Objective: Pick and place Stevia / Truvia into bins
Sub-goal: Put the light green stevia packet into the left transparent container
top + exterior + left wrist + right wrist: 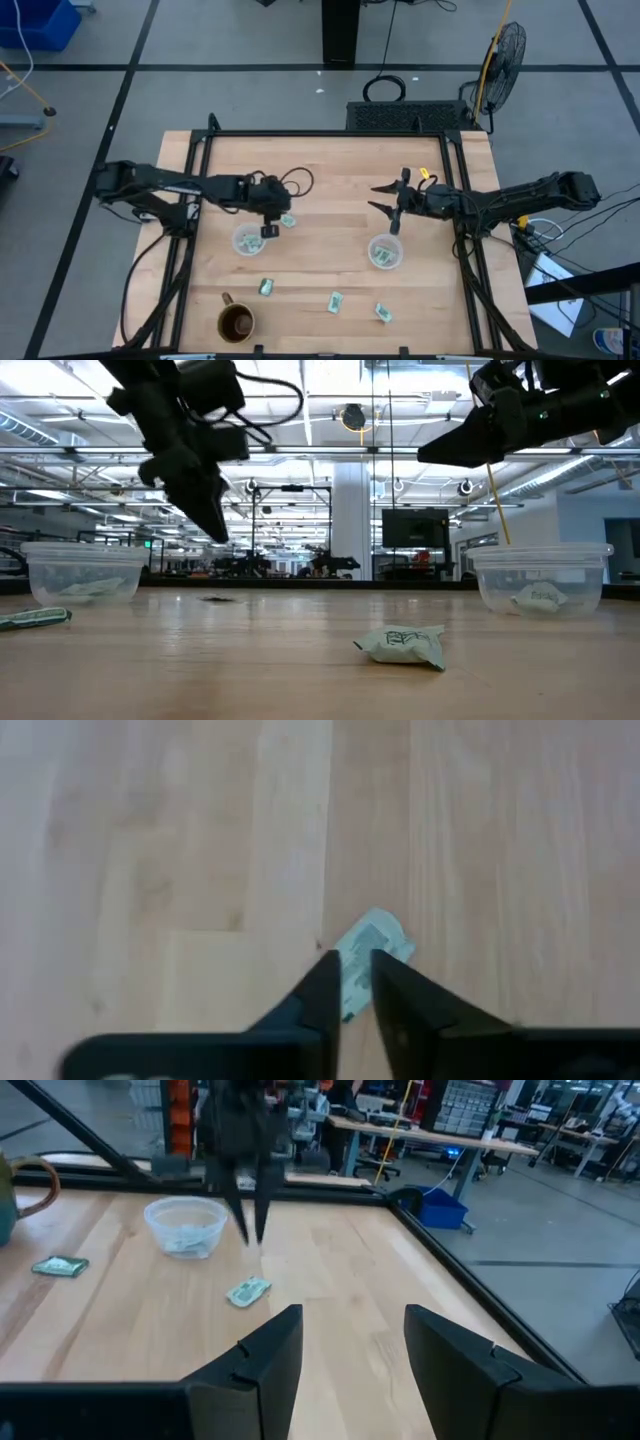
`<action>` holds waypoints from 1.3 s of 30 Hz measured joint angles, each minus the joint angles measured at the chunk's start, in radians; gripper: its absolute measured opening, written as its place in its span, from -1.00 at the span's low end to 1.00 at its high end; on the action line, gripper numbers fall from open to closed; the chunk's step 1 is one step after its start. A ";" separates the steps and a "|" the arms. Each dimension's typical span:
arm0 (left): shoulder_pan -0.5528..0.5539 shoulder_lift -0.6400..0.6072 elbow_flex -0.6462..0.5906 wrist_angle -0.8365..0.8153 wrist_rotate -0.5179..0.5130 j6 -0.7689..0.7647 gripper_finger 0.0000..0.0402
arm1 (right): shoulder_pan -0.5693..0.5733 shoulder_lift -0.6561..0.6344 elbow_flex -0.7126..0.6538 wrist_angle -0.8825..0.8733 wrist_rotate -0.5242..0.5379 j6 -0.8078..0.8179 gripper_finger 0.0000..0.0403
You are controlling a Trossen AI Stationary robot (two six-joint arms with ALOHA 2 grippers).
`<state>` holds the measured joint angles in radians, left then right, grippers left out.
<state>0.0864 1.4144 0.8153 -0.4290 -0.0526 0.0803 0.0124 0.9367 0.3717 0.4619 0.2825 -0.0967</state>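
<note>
Over on the left side of the wooden table [320, 170], we find our left gripper [270, 226] hanging just beside the left clear cup [247, 241], its fingers [325, 990] slightly apart and empty near a green-and-white Stevia packet [365, 955], and we read that narrow gap as enough to take something so thin and flat. From the wrist view the packet lies on the wood out past the tips, so we judge it is not yet lifted. This packet [289, 220] lies on the wood just beside that gripper, likely next in line. Across the table our right gripper [388, 196] waits raised above the surface near the right cup [385, 252], its fingers [262, 1355] spread wide with nothing between them, and we take that as a parked, ready pose that keeps it clear of the working arm. Both cups already hold packets, the right one showing a packet [540, 598] through its clear wall. Three more packets sit loose along the near side, one [266, 287] close to the brown mug [236, 323], one [335, 301] in the middle and one [383, 313] toward the right, spread well apart so each can be taken singly. We reckon the job is roughly half done.
</note>
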 joint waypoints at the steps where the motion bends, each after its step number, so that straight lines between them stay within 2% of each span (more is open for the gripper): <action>1: 0.003 0.030 0.000 0.025 0.001 0.001 -0.61 | 0.000 0.000 0.000 0.003 0.000 -0.001 -0.15; 5: 0.017 0.141 0.004 0.036 0.000 0.030 -0.35 | 0.000 0.000 0.000 0.017 0.000 -0.002 -0.15; 8: 0.034 0.199 0.008 0.047 0.001 0.006 -0.25 | 0.000 0.000 0.000 0.025 0.000 -0.021 -0.15; 13: 0.066 0.264 0.014 0.069 0.009 -0.024 -0.28 | 0.000 0.000 0.000 0.027 0.000 -0.024 -0.15; 18: 0.092 0.270 0.014 0.076 0.012 0.015 -0.46 | 0.000 0.000 0.000 0.026 0.000 -0.024 -0.15; 25: 0.115 0.248 0.010 0.061 0.007 0.031 -0.94 | 0.000 0.000 0.000 0.024 0.000 -0.024 -0.15; 30: 0.116 0.193 0.008 0.004 0.003 0.045 -0.93 | 0.000 0.000 0.000 0.020 0.000 -0.024 -0.15; 35: 0.095 0.063 0.059 -0.199 -0.010 0.001 -0.97 | 0.000 0.000 0.000 0.020 0.000 -0.024 -0.15; 39: 0.055 -0.064 0.104 -0.357 0.004 -0.098 -0.95 | 0.000 0.000 0.000 0.019 0.000 -0.020 -0.15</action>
<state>0.1418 1.3507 0.9197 -0.7860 -0.0483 -0.0172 0.0124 0.9363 0.3717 0.4808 0.2825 -0.1169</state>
